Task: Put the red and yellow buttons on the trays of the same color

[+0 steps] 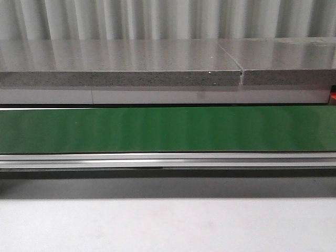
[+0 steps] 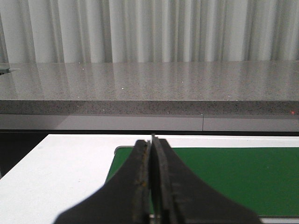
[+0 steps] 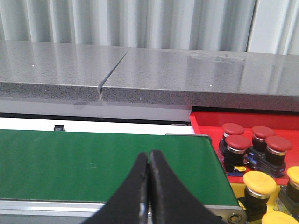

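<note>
In the right wrist view, several red buttons (image 3: 238,143) stand in a red tray (image 3: 208,122) past the belt's end. Closer to the camera, yellow buttons (image 3: 256,182) sit on a yellow tray (image 3: 235,186). My right gripper (image 3: 149,157) is shut and empty above the near edge of the green conveyor belt (image 3: 93,163). My left gripper (image 2: 152,142) is shut with nothing in it, over the other end of the green belt (image 2: 224,177). The front view shows the bare belt (image 1: 168,128) and no gripper or button.
A grey stone counter (image 1: 121,65) runs behind the belt, with a curtain beyond. An aluminium rail (image 1: 168,160) edges the belt's near side. White tabletop (image 2: 60,172) lies beside the belt's left end.
</note>
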